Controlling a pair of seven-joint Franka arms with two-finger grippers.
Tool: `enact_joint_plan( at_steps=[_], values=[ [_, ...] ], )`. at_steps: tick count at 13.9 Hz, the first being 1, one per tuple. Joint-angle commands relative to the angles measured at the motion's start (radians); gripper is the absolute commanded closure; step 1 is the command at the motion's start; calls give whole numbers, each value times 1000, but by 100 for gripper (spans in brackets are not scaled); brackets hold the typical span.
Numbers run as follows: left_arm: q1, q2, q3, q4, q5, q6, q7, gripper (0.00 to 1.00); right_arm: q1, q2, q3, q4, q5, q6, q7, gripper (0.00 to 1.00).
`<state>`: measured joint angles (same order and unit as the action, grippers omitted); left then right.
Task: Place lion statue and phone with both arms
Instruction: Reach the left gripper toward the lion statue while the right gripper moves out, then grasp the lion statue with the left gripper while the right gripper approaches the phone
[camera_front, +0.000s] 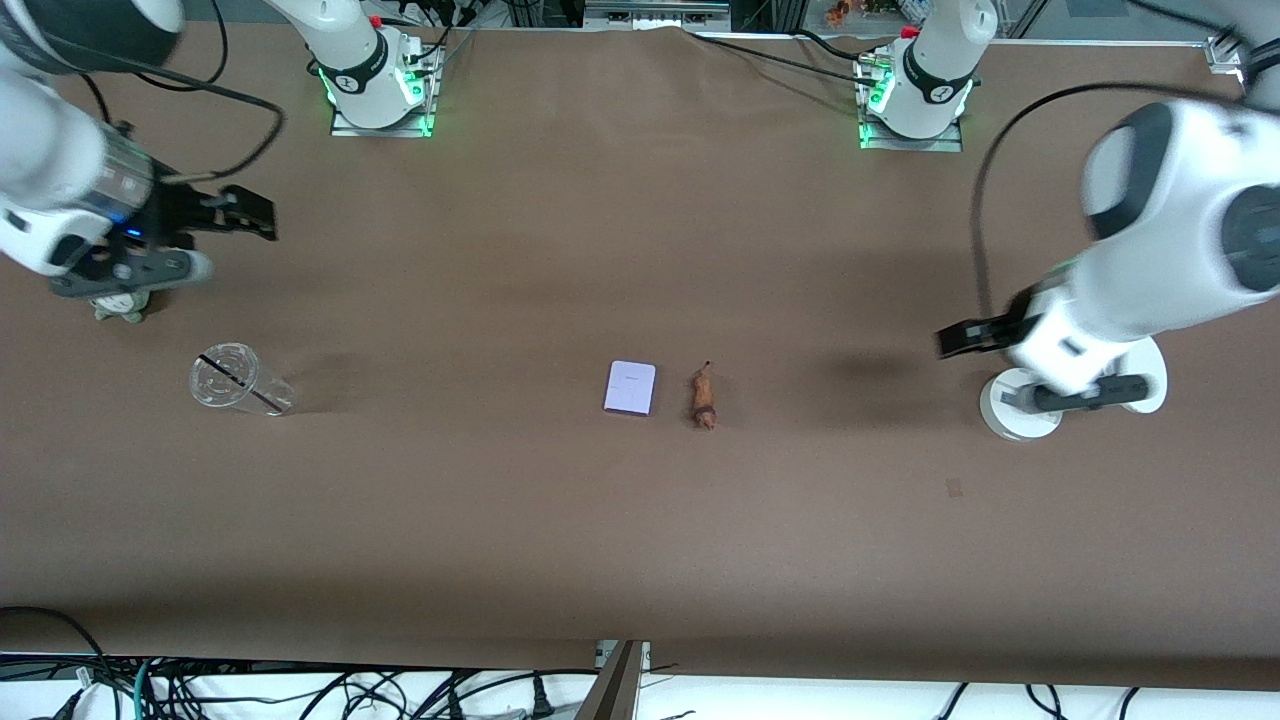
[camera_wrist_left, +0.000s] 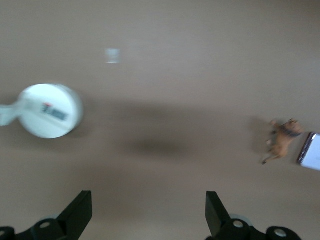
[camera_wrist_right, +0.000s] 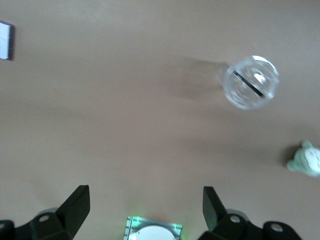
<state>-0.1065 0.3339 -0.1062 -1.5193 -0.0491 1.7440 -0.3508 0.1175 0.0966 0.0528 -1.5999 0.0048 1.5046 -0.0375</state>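
Our left hand (camera_front: 950, 340) hung over the table (camera_front: 640, 540) at its own end, fingers apart and holding nothing; our right hand (camera_front: 262, 215) hung likewise at the other end, fingers apart. The phone (camera_front: 630, 387) lay flat mid-table; the lion statue (camera_front: 705, 398) lay just beside it, toward the left arm's end.

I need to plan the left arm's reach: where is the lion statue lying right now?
In the front view, the lion statue lies near the table's middle, right beside the phone, on the phone's side toward the left arm's end.
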Motion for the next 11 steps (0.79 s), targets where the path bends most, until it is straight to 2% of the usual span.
enact_joint_plan(
  at_steps=[1, 5, 8, 11],
  values=[
    [-76, 95, 10, 44, -5, 76, -88, 0, 59, 40, -1, 0, 12, 67, 63, 0],
    [-202, 201, 10, 44, -2, 242, -212, 0, 119, 66, -1, 2, 14, 112, 198, 0],
    [-275, 273, 11, 33, 0, 385, -287, 0, 164, 87, -1, 31, 86, 158, 306, 0],
    [-332, 333, 14, 30, 21, 472, -352, 0, 211, 112, -1, 116, 78, 145, 387, 0]
  ],
)
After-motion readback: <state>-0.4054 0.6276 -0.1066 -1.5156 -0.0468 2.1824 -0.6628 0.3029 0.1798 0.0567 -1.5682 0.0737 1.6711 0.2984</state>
